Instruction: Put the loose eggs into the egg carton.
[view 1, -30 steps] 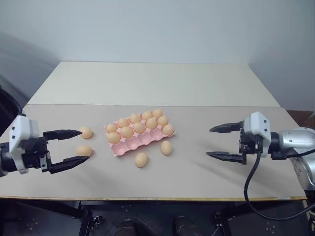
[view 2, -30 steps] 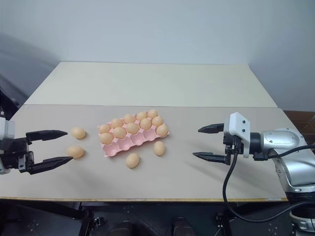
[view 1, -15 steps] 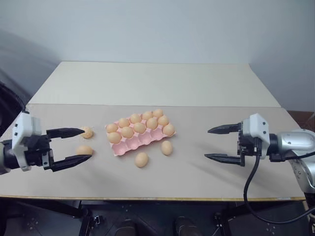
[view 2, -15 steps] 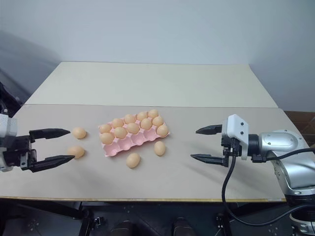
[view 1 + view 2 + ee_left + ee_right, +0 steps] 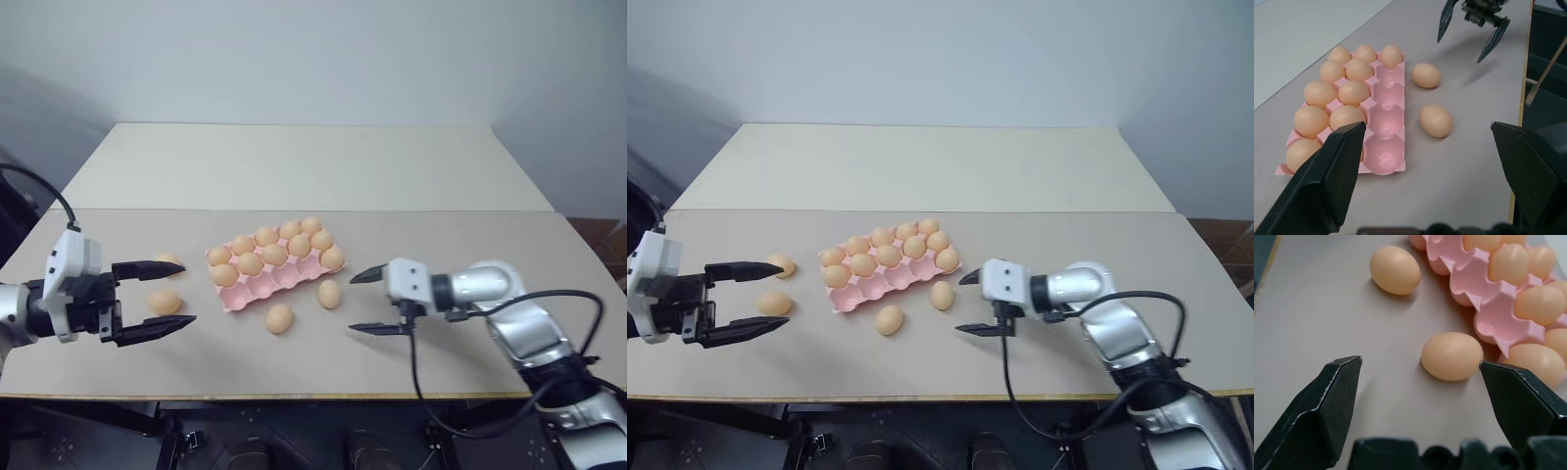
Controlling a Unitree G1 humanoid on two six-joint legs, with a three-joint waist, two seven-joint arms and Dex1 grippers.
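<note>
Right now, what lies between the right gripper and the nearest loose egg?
Nothing: in the left eye view, bare table separates the open right gripper from the nearest loose egg.

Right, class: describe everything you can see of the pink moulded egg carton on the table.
The pink moulded egg carton is a flat, lidless tray that looks like pressed pulp or plastic, with three rows of five round cups. It lies flat and askew on the beige tabletop. The two far rows are full of tan eggs, and the near row holds one egg at its right end, leaving four cups empty. Neither gripper touches it. Two loose tan eggs lie close to its near edge, two more off its left end.
</note>
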